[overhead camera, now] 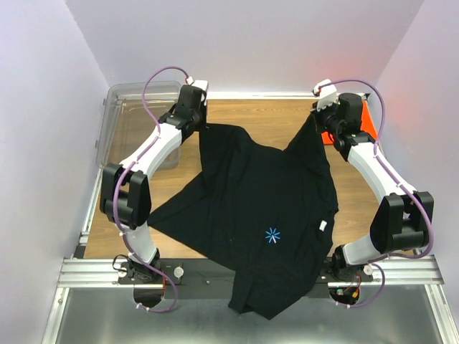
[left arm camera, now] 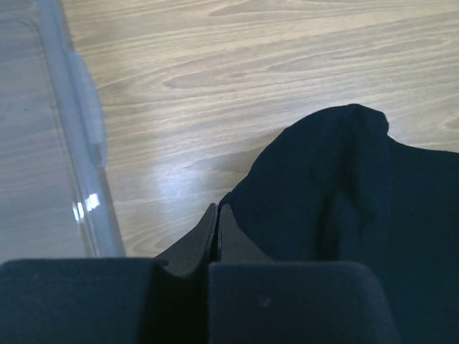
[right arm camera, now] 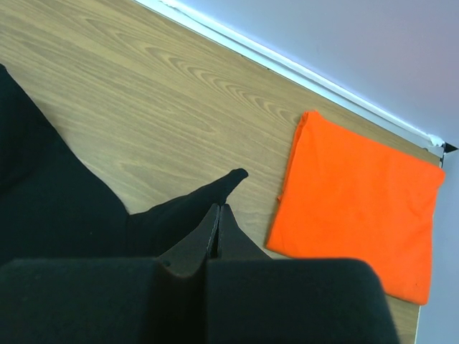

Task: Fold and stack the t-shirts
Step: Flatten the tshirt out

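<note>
Top external view shows the black t-shirt (overhead camera: 265, 208) hanging off the tabletop (overhead camera: 272, 118) at its near edge, its length running away to two far corners. One corner is pinched in the closed left fingers (left arm camera: 201, 247), the other in the closed right fingers (right arm camera: 201, 247). A folded orange t-shirt (right arm camera: 358, 208) lies just beyond the right arm's grip.

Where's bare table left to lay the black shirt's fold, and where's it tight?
Bare table along the far edge between left gripper and right gripper, both pinching the black t-shirt. Narrow strip right of the shirt. Crowded: clear bin far left, orange t-shirt far right, black cloth over middle and near edge.
</note>
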